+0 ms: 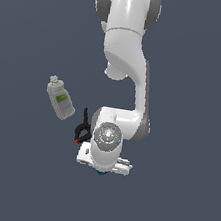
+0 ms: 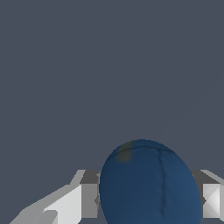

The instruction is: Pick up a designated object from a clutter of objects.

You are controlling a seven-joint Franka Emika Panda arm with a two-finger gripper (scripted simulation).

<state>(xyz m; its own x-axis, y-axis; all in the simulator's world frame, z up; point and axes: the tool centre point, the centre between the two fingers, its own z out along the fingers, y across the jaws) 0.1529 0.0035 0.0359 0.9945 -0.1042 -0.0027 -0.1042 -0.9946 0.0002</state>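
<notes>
The smooth, round dark-blue ball (image 2: 151,183) sits between the two pale grey fingers (image 2: 70,203) of the arm's gripper (image 2: 148,201). In the wrist view one finger stands on each side of it, with the ball filling the span. Whether the pads already press on the ball cannot be told; the far finger seems to touch its edge, while a thin dark gap shows on the other side. In the exterior view the white hand hides almost all of it, and only a sliver of blue (image 1: 102,171) peeks out beneath the gripper.

To do this step well, the fingers should probably close evenly across the ball's widest part, since a round smooth surface is likely to squirt out if pinched above or below its middle. A straight lift would then keep it clear of the black clamp with red tips (image 1: 82,128), which lies just beside the gripper.

The grey-white bottle with a green label (image 1: 60,98) lies tilted farther off, beyond the clamp. Its contents cannot be seen.
</notes>
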